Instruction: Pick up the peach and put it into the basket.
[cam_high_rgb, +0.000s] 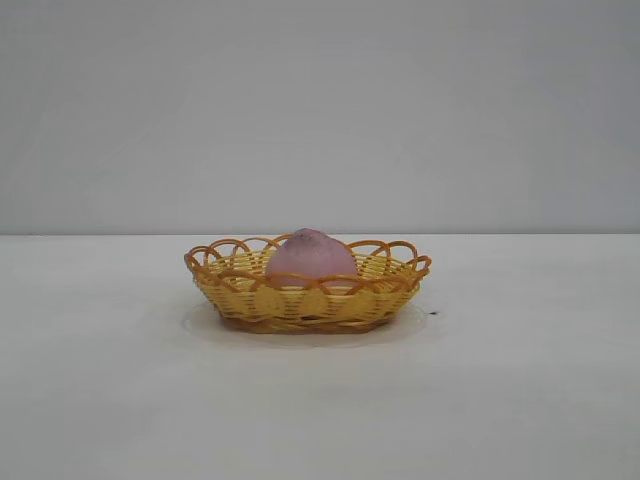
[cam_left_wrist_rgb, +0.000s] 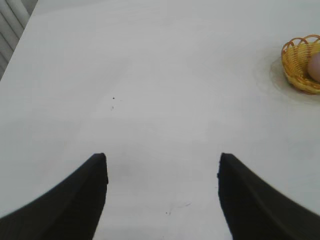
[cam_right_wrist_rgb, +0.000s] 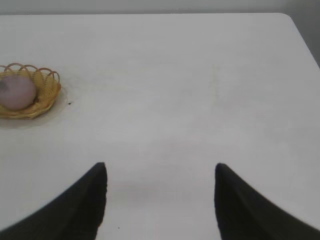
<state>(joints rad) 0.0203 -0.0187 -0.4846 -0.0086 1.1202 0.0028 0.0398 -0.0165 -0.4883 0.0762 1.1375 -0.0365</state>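
Exterior view: a shallow oval woven wicker basket (cam_high_rgb: 300, 300), yellow in the body with an orange-brown rim of open scalloped loops, sits at the middle of the frame on a plain white table (cam_high_rgb: 520, 400). Inside it rests the dusty pink-mauve rounded peach (cam_high_rgb: 311, 256), its matte top rising above the rim and its lower part hidden behind the near wall of the basket. A tiny dark speck (cam_high_rgb: 433, 313) lies on the table just to the right of the basket. Neither arm shows in this view; a pale grey wall (cam_high_rgb: 320, 100) fills the upper half of the frame.

From the left wrist camera, the left gripper (cam_left_wrist_rgb: 162, 172) appears at the bottom of the frame with its two dark fingers (cam_left_wrist_rgb: 85, 200) spread well apart and nothing between them but bare table. The basket (cam_left_wrist_rgb: 295, 67) sits far off at the right edge of the frame, upper part, with a sliver of the peach (cam_left_wrist_rgb: 316, 67) visible in it.

From the right wrist camera, the right gripper (cam_right_wrist_rgb: 160, 180) likewise shows at the bottom of the frame, its fingers (cam_right_wrist_rgb: 240, 205) set wide with nothing held. The basket (cam_right_wrist_rgb: 47, 90) lies at the left edge, well apart from the gripper, with the peach (cam_right_wrist_rgb: 17, 91) inside it.
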